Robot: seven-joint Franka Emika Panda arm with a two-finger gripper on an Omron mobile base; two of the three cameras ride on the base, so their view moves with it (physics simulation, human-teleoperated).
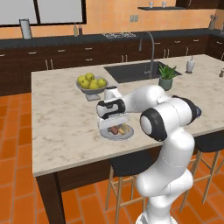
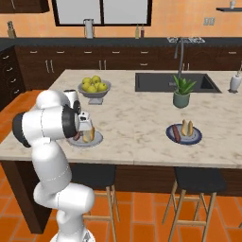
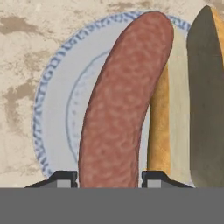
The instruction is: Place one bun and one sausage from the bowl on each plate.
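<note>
My gripper (image 3: 111, 177) hangs low over the pale grey plate (image 3: 57, 113) near the island's front edge, and its two tips press the sides of a reddish-brown sausage (image 3: 122, 100). A split golden bun (image 3: 175, 109) lies on the same plate, right beside the sausage. In the base views the gripper (image 1: 114, 124) (image 2: 84, 130) covers only part of this plate (image 1: 117, 136) (image 2: 98, 140). Farther right, the blue-grey plate (image 2: 196, 138) carries another sausage (image 2: 176, 133) and another bun (image 2: 187, 128). The bowl in view holds fruit.
A silvery pedestal bowl of yellow-green fruit (image 1: 92, 85) (image 2: 96, 87) stands just behind the gripper. A potted plant (image 2: 182, 93), the sink (image 2: 172, 81) and a soap dispenser (image 1: 190, 64) sit farther back. Stools (image 2: 196, 182) stand under the counter's front edge.
</note>
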